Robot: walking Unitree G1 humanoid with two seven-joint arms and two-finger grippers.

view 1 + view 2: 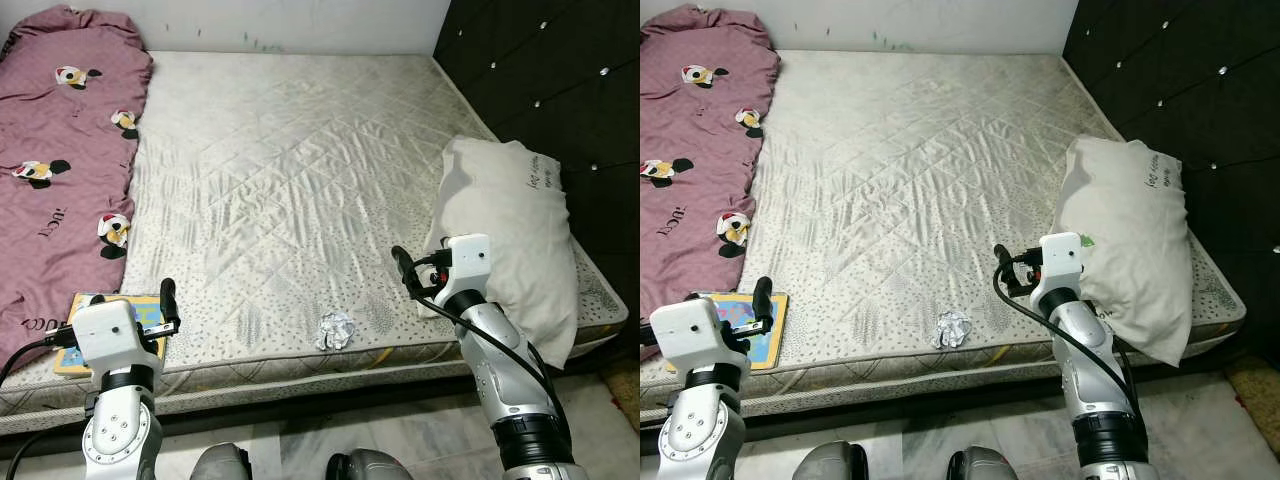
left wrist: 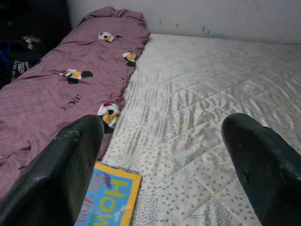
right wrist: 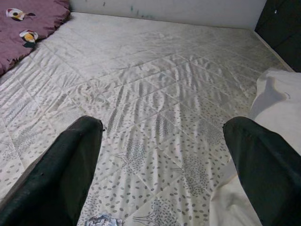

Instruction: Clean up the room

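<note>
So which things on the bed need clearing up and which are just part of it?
To clear:
crumpled paper
colourful book

Just there:
white pillow
purple blanket
mattress

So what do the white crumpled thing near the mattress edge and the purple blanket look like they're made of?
The crumpled wad looks like tissue or thin paper: white, matte, with sharp creases, though plastic wrap can't be ruled out. The purple blanket looks like soft woven or fleece fabric: matte, loosely folded, printed with cartoon figures.
</note>
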